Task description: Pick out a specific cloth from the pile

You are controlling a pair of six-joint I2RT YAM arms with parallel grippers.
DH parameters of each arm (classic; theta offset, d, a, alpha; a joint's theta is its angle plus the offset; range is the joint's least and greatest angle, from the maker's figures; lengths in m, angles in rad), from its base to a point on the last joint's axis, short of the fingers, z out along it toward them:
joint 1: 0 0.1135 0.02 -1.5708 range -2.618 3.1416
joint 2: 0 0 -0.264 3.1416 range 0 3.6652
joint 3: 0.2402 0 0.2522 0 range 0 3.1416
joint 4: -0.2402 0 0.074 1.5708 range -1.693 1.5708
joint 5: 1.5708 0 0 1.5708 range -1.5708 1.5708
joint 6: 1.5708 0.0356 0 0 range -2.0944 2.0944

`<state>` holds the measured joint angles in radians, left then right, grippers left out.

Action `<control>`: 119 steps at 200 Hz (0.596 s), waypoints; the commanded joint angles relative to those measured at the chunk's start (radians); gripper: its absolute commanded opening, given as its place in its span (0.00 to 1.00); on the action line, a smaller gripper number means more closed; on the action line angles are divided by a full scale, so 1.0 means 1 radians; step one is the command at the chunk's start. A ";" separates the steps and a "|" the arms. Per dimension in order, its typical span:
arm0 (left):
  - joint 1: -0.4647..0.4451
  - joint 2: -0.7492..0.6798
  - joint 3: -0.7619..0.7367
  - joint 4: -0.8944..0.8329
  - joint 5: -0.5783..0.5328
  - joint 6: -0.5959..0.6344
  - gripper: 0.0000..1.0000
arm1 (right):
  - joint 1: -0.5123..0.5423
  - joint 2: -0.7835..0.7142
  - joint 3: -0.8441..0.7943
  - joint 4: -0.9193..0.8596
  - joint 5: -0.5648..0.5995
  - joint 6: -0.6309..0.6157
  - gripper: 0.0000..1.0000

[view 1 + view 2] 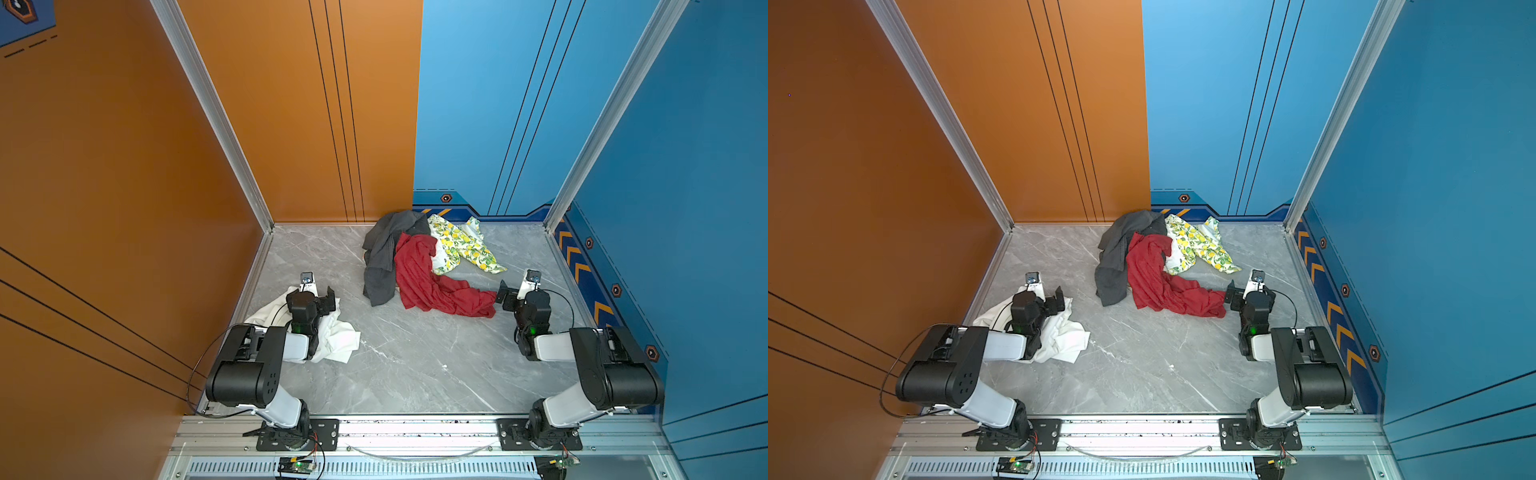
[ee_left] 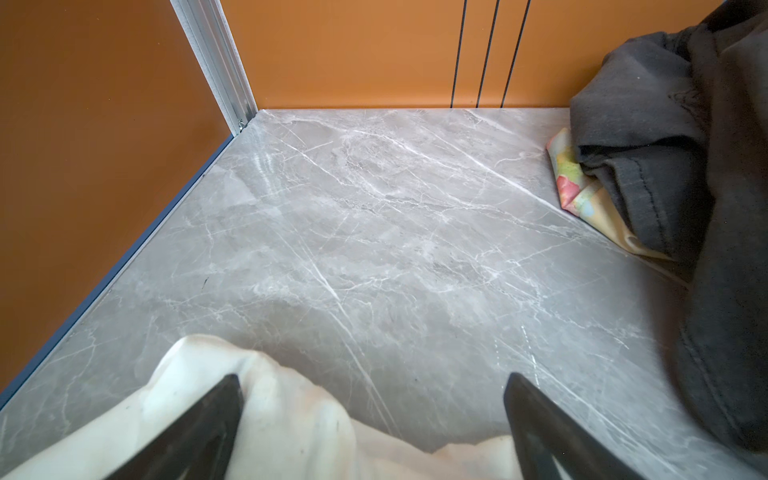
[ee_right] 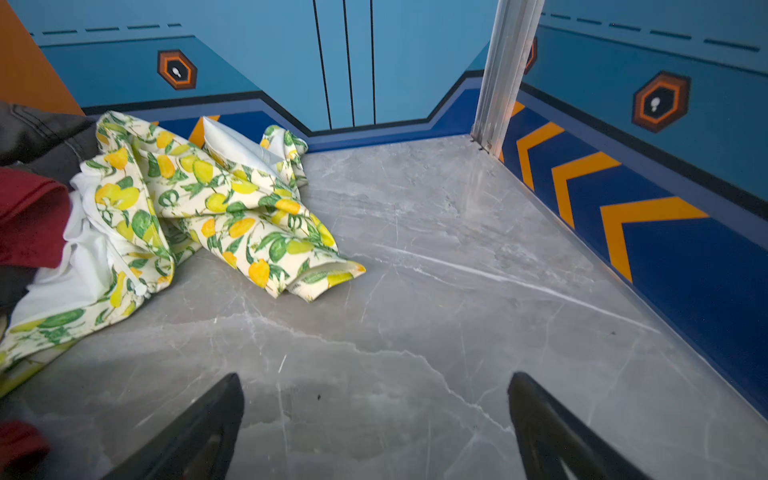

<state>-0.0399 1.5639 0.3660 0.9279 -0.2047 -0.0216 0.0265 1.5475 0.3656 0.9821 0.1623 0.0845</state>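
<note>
Plain white cloth noted crumpled near left, well apart from pile. Left gripper positioned over it, jaws apart, nothing clamped. Right gripper jaws apart, beside red cloth.

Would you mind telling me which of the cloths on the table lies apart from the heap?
The plain white cloth, crumpled alone by the left claw; the grey cloth, red cloth and lemon-print cloth overlap at the back.
</note>
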 commanded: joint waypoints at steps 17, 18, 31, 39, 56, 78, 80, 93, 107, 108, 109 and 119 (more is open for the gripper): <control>-0.001 0.002 0.009 0.005 -0.010 0.018 0.98 | 0.011 -0.003 0.007 -0.076 -0.003 -0.023 1.00; 0.000 0.001 0.009 0.005 -0.011 0.018 0.98 | 0.011 -0.003 0.007 -0.076 -0.003 -0.023 1.00; -0.003 -0.001 0.008 0.006 -0.016 0.020 0.98 | 0.012 0.000 0.005 -0.066 -0.006 -0.027 1.00; -0.003 -0.002 0.008 0.006 -0.015 0.019 0.98 | 0.011 -0.001 0.007 -0.073 -0.008 -0.027 1.00; -0.003 -0.002 0.008 0.006 -0.016 0.019 0.98 | 0.015 -0.001 0.006 -0.069 -0.004 -0.028 1.00; -0.003 -0.002 0.007 0.006 -0.015 0.019 0.98 | 0.009 -0.001 0.007 -0.074 -0.016 -0.028 1.00; -0.002 -0.002 0.007 0.006 -0.016 0.019 0.98 | 0.010 -0.002 0.007 -0.074 -0.016 -0.028 0.99; -0.003 -0.002 0.006 0.006 -0.016 0.019 0.98 | 0.010 -0.001 0.007 -0.072 -0.015 -0.028 1.00; -0.003 -0.001 0.008 0.006 -0.015 0.019 0.98 | 0.010 -0.001 0.007 -0.072 -0.016 -0.028 1.00; -0.003 -0.002 0.008 0.006 -0.016 0.019 0.98 | 0.010 -0.001 0.007 -0.072 -0.016 -0.028 1.00; -0.003 -0.001 0.007 0.006 -0.015 0.019 0.98 | 0.010 -0.001 0.007 -0.073 -0.016 -0.029 1.00; -0.003 -0.002 0.007 0.006 -0.015 0.020 0.98 | 0.009 0.001 0.010 -0.078 -0.026 -0.029 1.00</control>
<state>-0.0399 1.5639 0.3664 0.9279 -0.2054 -0.0147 0.0338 1.5478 0.3702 0.9291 0.1574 0.0738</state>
